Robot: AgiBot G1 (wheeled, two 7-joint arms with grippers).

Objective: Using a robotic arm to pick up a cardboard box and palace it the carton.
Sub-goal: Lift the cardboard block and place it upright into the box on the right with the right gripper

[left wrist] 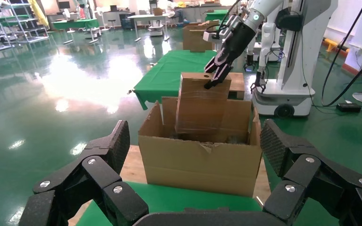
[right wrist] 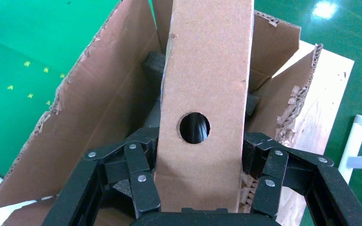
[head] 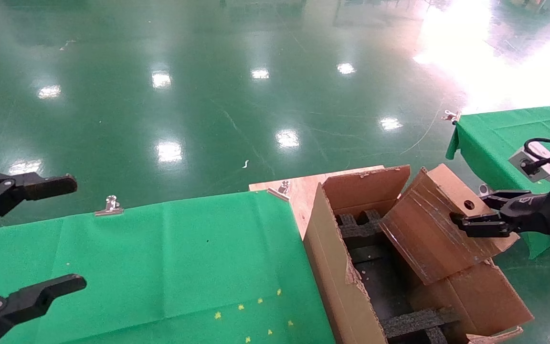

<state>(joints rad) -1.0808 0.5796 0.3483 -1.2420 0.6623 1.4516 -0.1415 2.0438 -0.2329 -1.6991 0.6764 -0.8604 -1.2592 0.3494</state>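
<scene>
Brown box (head: 435, 224), clenched in right gripper (head: 478, 215) jaws, tilts into carton (head: 337, 282); next, lower and release.

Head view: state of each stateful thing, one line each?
right gripper: shut on cardboard box, above the carton
cardboard box: held, tilted, lower end inside carton
carton: open, flaps torn, black foam inserts inside
left gripper: open, empty, over the green-clothed table
</scene>
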